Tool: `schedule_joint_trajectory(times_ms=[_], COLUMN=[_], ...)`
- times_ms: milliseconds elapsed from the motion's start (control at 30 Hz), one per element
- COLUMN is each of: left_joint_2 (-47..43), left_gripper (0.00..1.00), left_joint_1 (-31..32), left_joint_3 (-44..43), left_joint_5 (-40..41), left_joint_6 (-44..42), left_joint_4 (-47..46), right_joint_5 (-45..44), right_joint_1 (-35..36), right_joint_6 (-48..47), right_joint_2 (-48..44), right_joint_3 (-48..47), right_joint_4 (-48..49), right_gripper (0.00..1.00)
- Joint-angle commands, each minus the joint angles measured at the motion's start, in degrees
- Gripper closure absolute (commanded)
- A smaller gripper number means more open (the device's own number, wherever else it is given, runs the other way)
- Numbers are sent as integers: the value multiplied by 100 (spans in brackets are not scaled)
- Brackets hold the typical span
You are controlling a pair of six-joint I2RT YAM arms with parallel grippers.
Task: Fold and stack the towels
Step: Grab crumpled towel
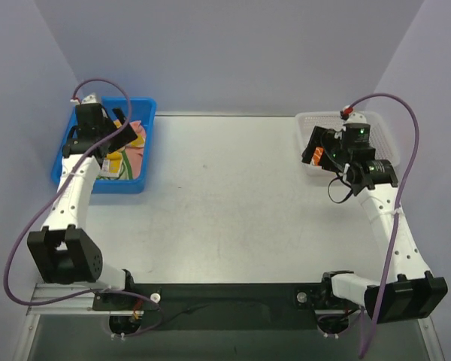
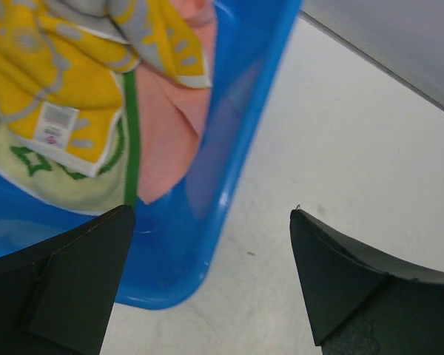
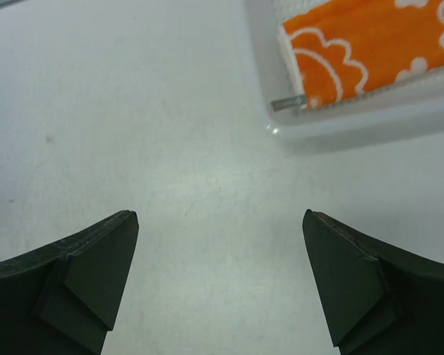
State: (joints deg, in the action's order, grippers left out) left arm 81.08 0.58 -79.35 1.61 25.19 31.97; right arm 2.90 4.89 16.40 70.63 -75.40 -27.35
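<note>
Left gripper (image 2: pixel 211 222): lying nearest the lens, jaws standing wide apart and gripping nothing; hanging astride the right wall of the blue bin (image 2: pixel 237 148), close to that bin's near right corner.

Right gripper (image 3: pixel 220 218): jaws likewise standing apart and empty; hovering over bare table just beside the clear basket (image 3: pixel 340 122).

Towels, unfolded: yellow duck towel (image 2: pixel 66 81) lying crumpled on top, care label showing; pale green towel (image 2: pixel 29 170) lying under it; salmon-pink towel (image 2: pixel 166 133) lying against the bin's right wall; all sitting inside the blue bin at the table's (image 1: pixel 225 203) far left corner.

Towel, folded: orange flowered towel (image 3: pixel 370 44) lying flat in the clear basket at the far right corner.

Step in hand, as judged: left arm getting ready to fetch the next towel.

Handling notes: shifting the jaws wholly inside the bin wall before descending; aiming at one free edge of the yellow towel, since it is lying uppermost; pinching a single layer only, as the green cloth beneath is likely to be dragged along; lifting clear of the rim before carrying toward the table's middle, where both arms are able to reach for folding.
</note>
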Motion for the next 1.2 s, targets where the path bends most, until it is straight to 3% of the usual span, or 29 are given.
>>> schedule_joint_trajectory(times_ms=[0, 200, 333, 500, 600, 633, 667, 767, 933, 1167], left_joint_2=[689, 1971, 2902, 3616, 3871, 3872, 3846, 3548, 2722, 1947], left_gripper=[3, 9, 15, 22, 45, 71, 81, 100, 100, 100], left_joint_1=[-654, -1402, -1526, -1552, -1552, -1552, -1552, -1561, -1517, -797], left_joint_3=[-291, -809, -1328, -1942, -2206, -2234, -2251, -2260, -2339, -3698], left_joint_5=[339, 937, 1543, 1720, 1641, 1624, 1624, 1615, 1773, 1738], left_joint_6=[512, 882, 795, 715, 601, 558, 531, 408, 285, -154], left_joint_4=[223, -314, -366, -384, -402, -393, -402, -402, -393, -226], right_joint_5=[483, 904, 1239, 1345, 1407, 1407, 1415, 1424, 1503, 1687], right_joint_1=[249, 803, 961, 1067, 1085, 1085, 1093, 1094, 1102, 1102], right_joint_6=[346, 653, 733, 627, 566, 557, 557, 566, 574, 706], right_joint_2=[-680, -1139, -1034, -753, -656, -647, -630, -577, -594, -814], right_joint_3=[630, 1764, 2064, 2169, 2196, 2196, 2205, 2205, 2143, 2239], right_joint_4=[397, 1082, 1416, 1496, 1505, 1496, 1505, 1505, 1505, 1505], right_gripper=[0, 0, 0, 0, 0, 0, 0, 0, 0, 0])
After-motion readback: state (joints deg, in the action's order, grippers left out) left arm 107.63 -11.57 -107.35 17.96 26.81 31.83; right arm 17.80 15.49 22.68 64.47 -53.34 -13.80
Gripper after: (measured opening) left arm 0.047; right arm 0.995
